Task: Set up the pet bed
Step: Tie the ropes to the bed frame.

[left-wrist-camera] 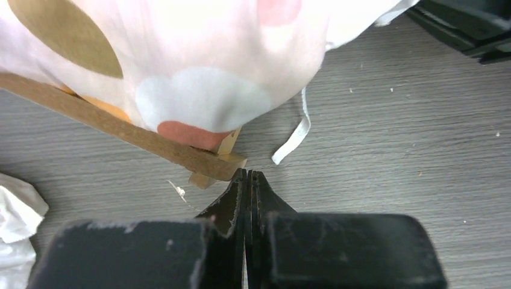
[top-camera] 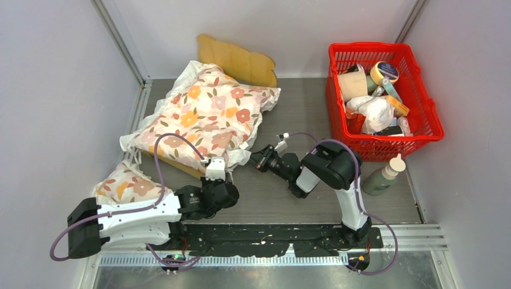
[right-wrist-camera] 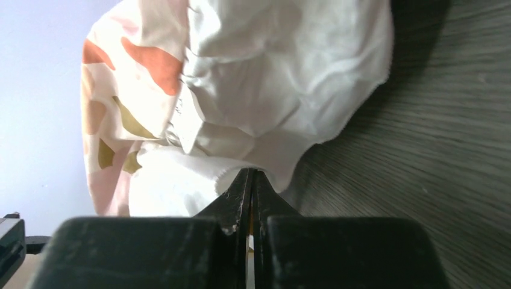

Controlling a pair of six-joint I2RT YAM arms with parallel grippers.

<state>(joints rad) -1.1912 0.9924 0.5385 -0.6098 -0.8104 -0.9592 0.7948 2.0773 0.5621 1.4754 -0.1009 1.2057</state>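
Note:
The pet bed shows its scalloped light-wood headboard [top-camera: 238, 60] at the back and a front rail with its corner [left-wrist-camera: 208, 159]. A white floral cushion [top-camera: 205, 114] lies over it and hides the sleeping surface. My left gripper [left-wrist-camera: 248, 173] is shut and empty, its tips just off the frame's front corner on the table. My right gripper [right-wrist-camera: 250, 173] is shut at the cushion's white hem [right-wrist-camera: 271, 138], with the fabric edge at its tips. From above, the right gripper [top-camera: 258, 158] sits at the cushion's near right corner.
A red basket [top-camera: 385, 146] holding several items stands at the back right. A green bottle [top-camera: 383, 176] lies in front of it. A small floral pillow [top-camera: 126, 185] rests by my left arm. A white ribbon tie [left-wrist-camera: 295, 132] trails on the table.

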